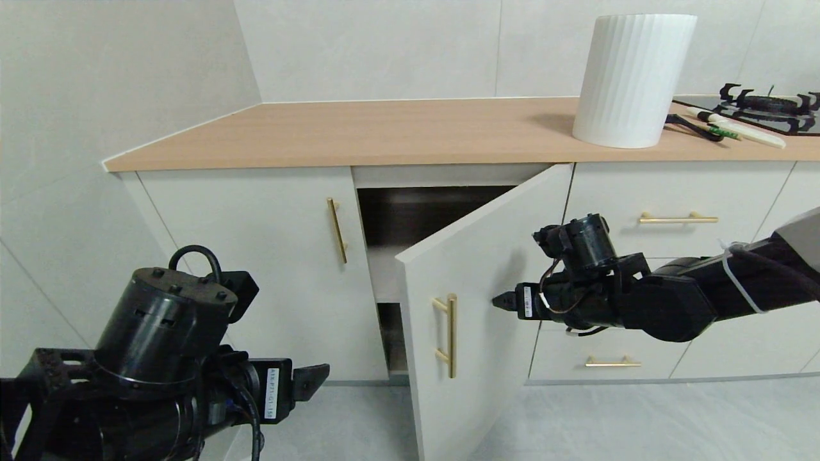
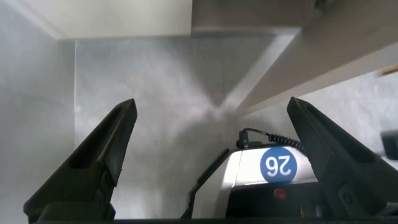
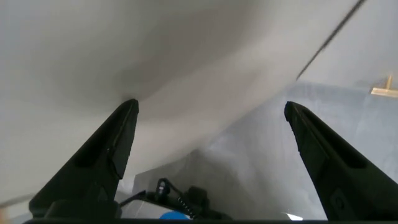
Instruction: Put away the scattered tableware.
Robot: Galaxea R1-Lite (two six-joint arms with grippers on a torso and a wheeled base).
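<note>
Nearest me, I'm hovering the black left gripper [image 1: 312, 378] low left, fingers released; the black right gripper [image 1: 503, 299], also released, is sitting beside the open white cabinet door [image 1: 474, 269]; white-handled utensils [image 1: 730, 128] are lying far right on the wooden countertop [image 1: 384, 131]

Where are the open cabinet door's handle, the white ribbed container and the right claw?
door handle [image 1: 452, 336], head view, middle of the gold bar.
white ribbed container [image 1: 631, 80], head view, middle of its side.
right claw [image 1: 501, 299], head view, between its fingertips.
</note>
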